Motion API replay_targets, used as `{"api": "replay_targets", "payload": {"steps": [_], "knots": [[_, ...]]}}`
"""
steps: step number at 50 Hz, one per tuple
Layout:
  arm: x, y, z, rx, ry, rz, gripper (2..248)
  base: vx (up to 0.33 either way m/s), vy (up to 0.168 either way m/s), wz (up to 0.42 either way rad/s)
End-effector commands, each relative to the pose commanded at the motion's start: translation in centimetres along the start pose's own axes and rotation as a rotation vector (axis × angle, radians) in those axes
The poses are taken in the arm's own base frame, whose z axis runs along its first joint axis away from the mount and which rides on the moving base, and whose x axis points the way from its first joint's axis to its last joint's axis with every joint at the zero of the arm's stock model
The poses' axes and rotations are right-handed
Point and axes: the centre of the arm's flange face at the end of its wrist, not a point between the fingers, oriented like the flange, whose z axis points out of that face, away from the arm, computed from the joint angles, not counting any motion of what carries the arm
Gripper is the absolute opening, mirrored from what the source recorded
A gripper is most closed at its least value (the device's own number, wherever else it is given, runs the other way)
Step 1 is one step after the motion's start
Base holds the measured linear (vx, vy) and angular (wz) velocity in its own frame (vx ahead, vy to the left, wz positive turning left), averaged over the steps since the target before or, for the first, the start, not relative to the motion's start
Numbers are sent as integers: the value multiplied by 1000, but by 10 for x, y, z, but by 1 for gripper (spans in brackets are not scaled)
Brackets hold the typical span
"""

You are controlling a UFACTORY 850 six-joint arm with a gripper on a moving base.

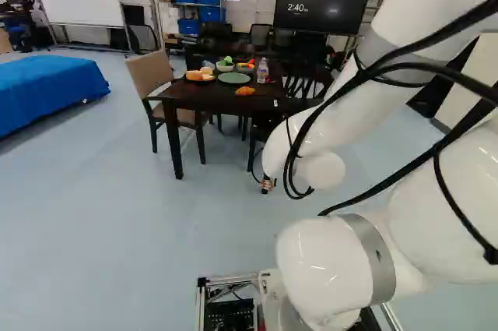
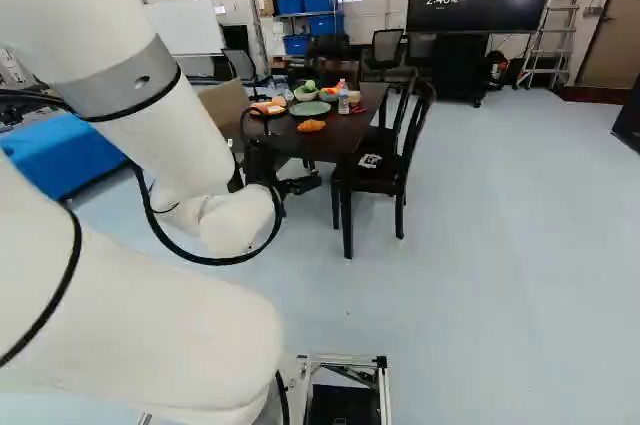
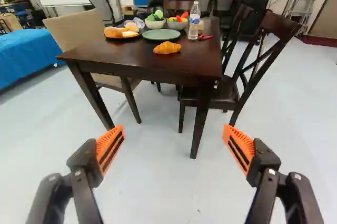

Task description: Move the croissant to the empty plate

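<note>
Holding nothing with gripper [image 3: 173, 128] spread wide, has yet to grasp croissant [image 1: 245, 91], upper middle of left base view, or reach empty green plate [image 1: 233, 79].

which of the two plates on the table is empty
The green plate, just beyond the croissant: nothing lies on it, while the other plate holds food.

Arm [image 2: 150, 315] is showing smooth, rounded white | grey bands [image 1: 373, 257], black cables [image 2: 200, 261] are encircling it | black gripper [image 2: 312, 183] is bearing orange pads [image 3: 110, 149]
</note>
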Motion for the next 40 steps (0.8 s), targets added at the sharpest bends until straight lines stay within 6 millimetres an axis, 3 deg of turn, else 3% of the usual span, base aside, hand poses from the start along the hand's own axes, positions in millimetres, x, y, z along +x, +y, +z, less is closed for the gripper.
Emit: {"api": "replay_targets", "payload": {"steps": [19,40], "knots": [[0,0,0,0,0,0,247,119,92,-30],[0,0,0,0,0,0,247,121,55,-233]]}}
